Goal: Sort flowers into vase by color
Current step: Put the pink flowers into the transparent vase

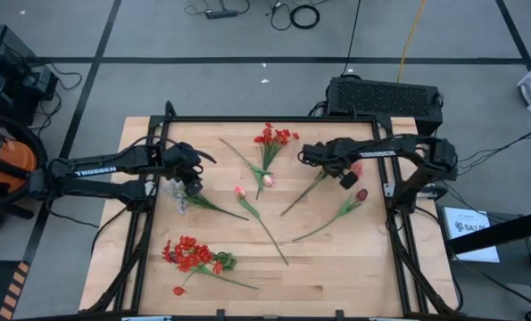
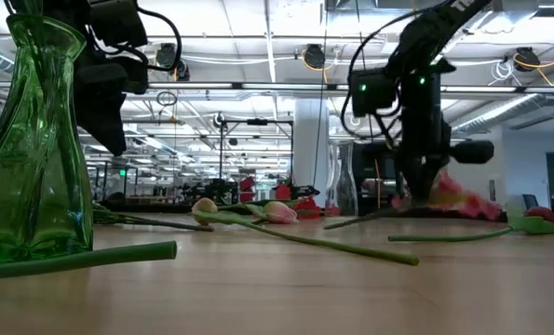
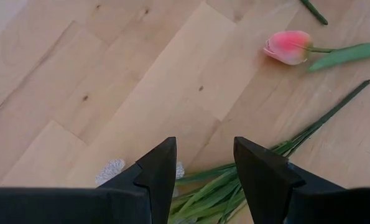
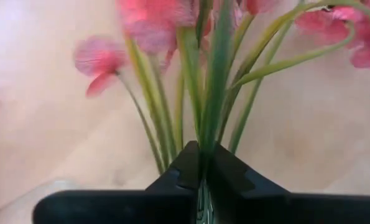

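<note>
My right gripper (image 1: 336,169) (image 4: 202,149) is shut on a spray of pink blooms (image 4: 153,25) at the table's right. My left gripper (image 1: 192,178) (image 3: 204,146) hovers open at the table's left, over the green stalks (image 3: 234,180) of a pale bluish-white sprig (image 1: 178,198) lying flat. Lying loose on the wood are a red cluster (image 1: 274,136) near the far edge, two pink tulips (image 1: 240,190) (image 1: 267,180) in the middle, a maroon tulip (image 1: 361,193) to the right, and another red cluster (image 1: 189,254) near the front left. A green glass vase (image 2: 34,140) stands close to the low camera. My right gripper pinches the pink spray's bundled green stalks (image 4: 219,118) between its two shut fingers, just below the blooms. The fingers lie across the stalks. The blooms (image 2: 453,197) sit beside the fingers, just above the wood, and the long stalk (image 1: 301,198) trails away toward the table's middle.
A black frame rail (image 1: 247,119) borders the wooden table. A loose green stalk (image 2: 81,259) lies at the vase's foot, and a tulip with a long stalk (image 2: 332,244) crosses the table's middle. Bare wood (image 1: 336,267) shows at the near right.
</note>
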{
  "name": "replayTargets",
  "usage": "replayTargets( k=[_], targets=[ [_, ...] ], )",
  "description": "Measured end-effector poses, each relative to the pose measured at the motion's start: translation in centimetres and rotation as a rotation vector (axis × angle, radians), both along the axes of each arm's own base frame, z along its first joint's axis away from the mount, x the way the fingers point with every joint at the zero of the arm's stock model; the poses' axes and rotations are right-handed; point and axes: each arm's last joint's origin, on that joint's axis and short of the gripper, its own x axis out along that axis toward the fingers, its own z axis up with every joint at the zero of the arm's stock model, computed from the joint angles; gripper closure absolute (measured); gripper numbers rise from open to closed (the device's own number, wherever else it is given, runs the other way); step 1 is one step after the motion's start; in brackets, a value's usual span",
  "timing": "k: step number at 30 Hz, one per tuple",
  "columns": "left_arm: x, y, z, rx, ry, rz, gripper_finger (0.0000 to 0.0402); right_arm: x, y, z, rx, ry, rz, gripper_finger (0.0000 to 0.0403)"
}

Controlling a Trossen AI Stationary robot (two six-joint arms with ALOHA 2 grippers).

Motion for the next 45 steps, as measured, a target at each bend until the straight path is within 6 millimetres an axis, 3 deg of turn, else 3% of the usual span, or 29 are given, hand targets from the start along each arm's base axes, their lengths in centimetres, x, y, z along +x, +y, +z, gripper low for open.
replayTargets(
  k=[6, 11, 15, 18, 28, 32, 39, 45],
  targets=[
    [0.1, 0.0, 0.0, 0.006, -0.005, -0.007, 0.0233, -1.6, 0.7, 5.6, -0.251, -0.053, 0.213, 0.0394],
    [0.0, 0.1, 0.0, 0.02, -0.001, 0.0, 0.0233, -3.9, 1.5, 10.7, -0.417, -0.024, 0.554, 0.0395],
    [0.0, 0.2, 0.0, 0.05, 0.008, 0.016, 0.0233, -5.6, 2.0, 14.1, -0.571, -0.127, 0.609, 0.0395],
    [0.1, 0.2, 0.1, 0.054, -0.003, 0.016, 0.0233, -6.1, 2.3, 15.9, -0.732, -0.094, 0.704, 0.0395],
    [0.5, 0.1, 0.5, -0.011, -0.078, -0.019, 0.0233, -5.5, 2.2, 19.6, -1.088, 0.028, 1.045, 0.0396],
    [0.6, 0.0, 3.0, 0.005, -0.185, 0.002, 0.0233, -5.7, 1.9, 20.4, -1.158, 0.018, 1.166, 0.0396],
    [-0.8, -1.2, 7.8, 0.179, -0.508, -0.119, 0.0233, -6.3, 0.9, 21.8, -1.303, -0.073, 1.282, 0.0397],
    [-2.1, -2.4, 8.4, 0.258, -0.646, -0.218, 0.0233, -4.6, -0.1, 22.9, -1.526, -0.104, 1.346, 0.0397]
  ],
)
